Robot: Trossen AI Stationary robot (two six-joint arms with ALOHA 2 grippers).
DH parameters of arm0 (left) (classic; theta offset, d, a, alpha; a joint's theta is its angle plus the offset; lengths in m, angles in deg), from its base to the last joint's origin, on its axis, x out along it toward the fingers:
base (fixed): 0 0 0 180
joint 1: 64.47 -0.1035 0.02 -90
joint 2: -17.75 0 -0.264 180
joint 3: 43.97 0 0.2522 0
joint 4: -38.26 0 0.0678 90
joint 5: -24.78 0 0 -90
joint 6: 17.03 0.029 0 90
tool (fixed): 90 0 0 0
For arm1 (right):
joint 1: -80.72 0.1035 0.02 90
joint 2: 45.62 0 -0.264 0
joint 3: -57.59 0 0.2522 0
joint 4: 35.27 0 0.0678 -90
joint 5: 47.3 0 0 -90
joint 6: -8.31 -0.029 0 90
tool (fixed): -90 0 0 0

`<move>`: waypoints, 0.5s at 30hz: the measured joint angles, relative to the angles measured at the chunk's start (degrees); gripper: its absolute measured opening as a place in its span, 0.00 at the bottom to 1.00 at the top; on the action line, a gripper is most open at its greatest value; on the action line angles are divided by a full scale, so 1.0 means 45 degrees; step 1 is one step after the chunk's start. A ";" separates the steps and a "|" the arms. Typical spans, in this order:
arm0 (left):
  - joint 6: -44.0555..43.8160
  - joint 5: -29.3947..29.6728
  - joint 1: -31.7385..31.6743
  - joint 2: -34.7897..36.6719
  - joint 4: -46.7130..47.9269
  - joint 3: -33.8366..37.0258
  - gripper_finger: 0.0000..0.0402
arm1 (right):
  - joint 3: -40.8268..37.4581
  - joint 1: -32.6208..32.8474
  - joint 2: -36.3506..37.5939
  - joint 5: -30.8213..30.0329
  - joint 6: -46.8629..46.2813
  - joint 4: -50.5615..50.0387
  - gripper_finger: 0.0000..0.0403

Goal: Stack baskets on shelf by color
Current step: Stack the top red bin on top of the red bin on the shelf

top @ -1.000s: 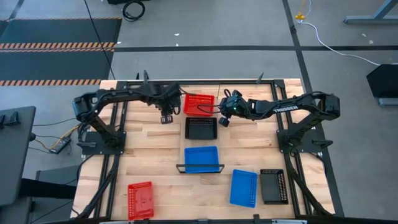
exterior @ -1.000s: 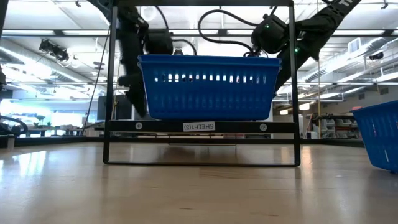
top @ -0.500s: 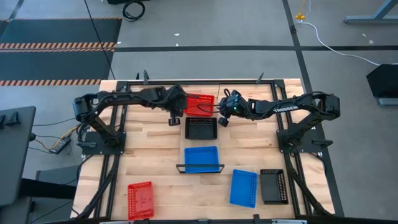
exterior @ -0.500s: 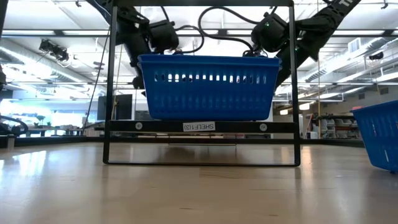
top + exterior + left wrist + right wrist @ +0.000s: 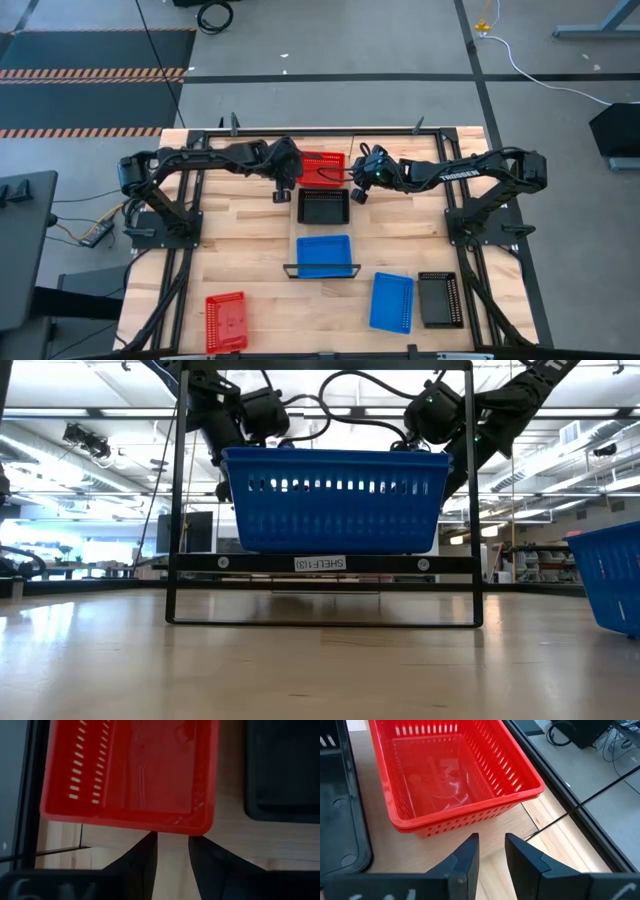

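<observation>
1. The red basket (image 5: 321, 167) lies flat, mouth up, at the far end of the shelf (image 5: 292, 226); its long side runs from one gripper to the other.
2. The left gripper (image 5: 172, 851) is parted and empty, its fingertips just before the basket's short wall.
3. The right gripper (image 5: 491, 851) is also parted and empty, at the opposite wall.

Two dark jointed metal arms; white "TROSSEN" lettering at upper right; looping black cables; tapered black fingers (image 5: 468, 851).

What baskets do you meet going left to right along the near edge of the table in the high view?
Red basket → blue basket → black basket. The blue and black ones lie side by side, the red one far off to the left.
</observation>
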 joint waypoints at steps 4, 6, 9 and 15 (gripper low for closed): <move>0.0019 0.0007 0.0054 0.0000 -0.0015 0.0000 0.29 | 0.0003 -0.0004 0.0000 0.0000 0.0000 -0.0051 0.25; 0.0044 0.0004 0.0070 0.0000 -0.0015 0.0000 0.29 | 0.0003 0.0000 0.0000 0.0000 -0.0002 -0.0068 0.25; 0.0044 -0.0003 0.0075 0.0005 -0.0045 0.0000 0.29 | 0.0003 0.0000 0.0000 0.0000 -0.0005 -0.0073 0.25; 0.0044 0.0004 0.0097 0.0005 -0.0604 0.0000 0.29 | 0.0003 -0.0001 0.0000 0.0000 -0.0004 -0.0086 0.25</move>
